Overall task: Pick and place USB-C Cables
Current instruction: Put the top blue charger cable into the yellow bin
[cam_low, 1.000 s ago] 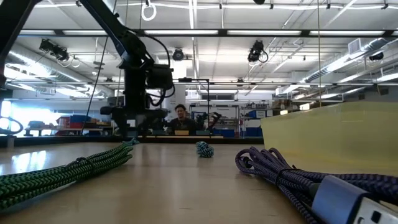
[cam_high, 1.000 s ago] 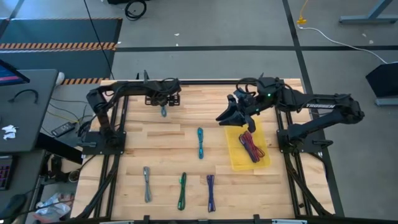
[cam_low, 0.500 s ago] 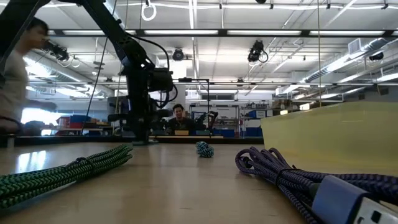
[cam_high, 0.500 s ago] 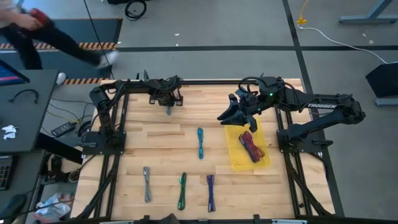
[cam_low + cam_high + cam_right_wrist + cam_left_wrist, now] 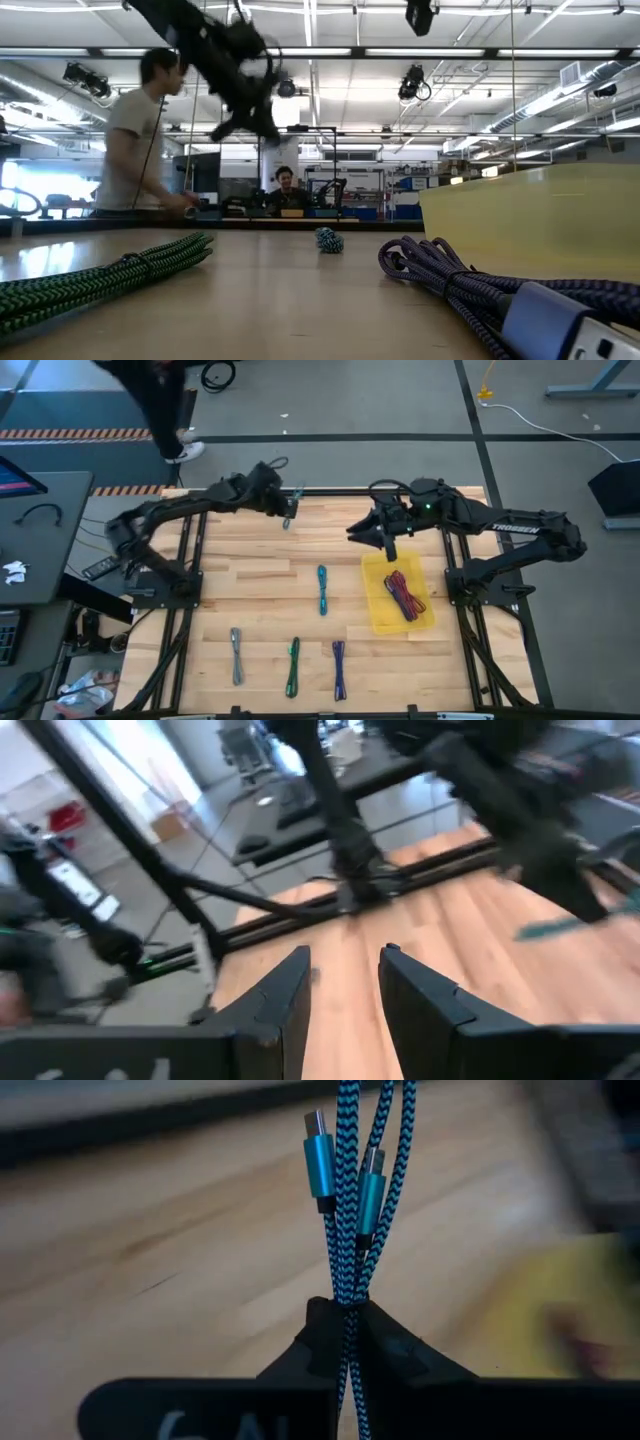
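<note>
My left gripper [image 5: 287, 510] is raised over the table's far edge, left of the middle, and is shut on a teal USB-C cable [image 5: 348, 1200]. My right gripper [image 5: 345, 985] hovers open and holds nothing, just beyond the far end of the yellow tray [image 5: 380, 618]. Maroon-red cables [image 5: 403, 594] lie in that tray. A teal cable [image 5: 322, 589] lies flat on the table's middle. A grey cable [image 5: 236, 656], a green one [image 5: 293, 666] and a purple one [image 5: 339, 668] lie along the near edge. My left gripper pinches the teal cable's bundled strands [image 5: 347, 1302] between its two fingertips, several strands together. The two plug ends [image 5: 320, 1152] stick out beyond the fingertips. The bundle runs across the fingers and is lifted clear of the table.
A person [image 5: 140, 140] walks past behind the table's far left corner. Black frame rails [image 5: 190, 600] run down both sides of the table. In the low view the green cable [image 5: 100, 275] and the purple cable [image 5: 470, 285] lie close to the camera, beside the tray wall [image 5: 540, 220].
My left gripper has shut on the teal cable at the table's far left and lifted it clear, rising and swinging toward the right and the far edge. My right gripper has drifted a little toward the far edge. A person has walked in behind the table.
</note>
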Robot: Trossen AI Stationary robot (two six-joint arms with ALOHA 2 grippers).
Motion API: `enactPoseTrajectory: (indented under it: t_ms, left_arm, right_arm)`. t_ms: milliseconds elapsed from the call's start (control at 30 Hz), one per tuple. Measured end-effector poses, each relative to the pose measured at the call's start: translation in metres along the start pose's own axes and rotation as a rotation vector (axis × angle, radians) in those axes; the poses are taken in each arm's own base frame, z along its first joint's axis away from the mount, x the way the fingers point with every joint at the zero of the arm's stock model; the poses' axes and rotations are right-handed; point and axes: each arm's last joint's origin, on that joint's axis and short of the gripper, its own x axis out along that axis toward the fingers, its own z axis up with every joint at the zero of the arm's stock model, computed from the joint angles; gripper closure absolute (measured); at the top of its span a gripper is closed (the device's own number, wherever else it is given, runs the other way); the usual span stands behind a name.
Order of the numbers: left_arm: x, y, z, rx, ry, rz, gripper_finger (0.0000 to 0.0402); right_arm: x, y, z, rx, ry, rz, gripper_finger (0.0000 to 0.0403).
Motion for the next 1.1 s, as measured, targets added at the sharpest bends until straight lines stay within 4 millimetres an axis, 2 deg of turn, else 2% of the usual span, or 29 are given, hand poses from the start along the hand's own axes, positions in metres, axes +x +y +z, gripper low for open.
enactPoseTrajectory:
  t_ms: [233, 300, 433, 633, 767, 900, 1100]
  left_arm:
    - [-0.086, -0.056, -0.005, 0.162, -0.246, -0.298, 0.0383]
    - [-0.103, -0.065, -0.011, 0.187, -0.283, -0.341, 0.0383]
    - [-0.122, -0.079, -0.022, 0.226, -0.324, -0.394, 0.0383]
    - [-0.129, -0.095, -0.033, 0.277, -0.333, -0.482, 0.0383]
    - [-0.130, -0.098, -0.036, 0.288, -0.329, -0.492, 0.0383]
    - [-0.130, -0.100, -0.038, 0.293, -0.322, -0.500, 0.0383]
    - [-0.129, -0.100, -0.038, 0.299, -0.317, -0.500, 0.0383]
  right_arm:
    - [0.021, -0.018, 0.006, -0.064, -0.075, -0.024, 0.0277]
    - [0.030, -0.023, 0.009, -0.080, -0.123, 0.005, 0.0277]
    - [0.048, -0.035, 0.014, -0.099, -0.222, 0.051, 0.0276]
    - [0.072, -0.061, 0.010, -0.020, -0.279, 0.013, 0.0249]
    - [0.084, -0.070, 0.004, 0.021, -0.280, 0.006, 0.0220]
    - [0.095, -0.068, 0.013, 0.036, -0.299, 0.037, 0.0195]
    - [0.109, -0.057, 0.038, -0.061, -0.301, 0.149, 0.0178]
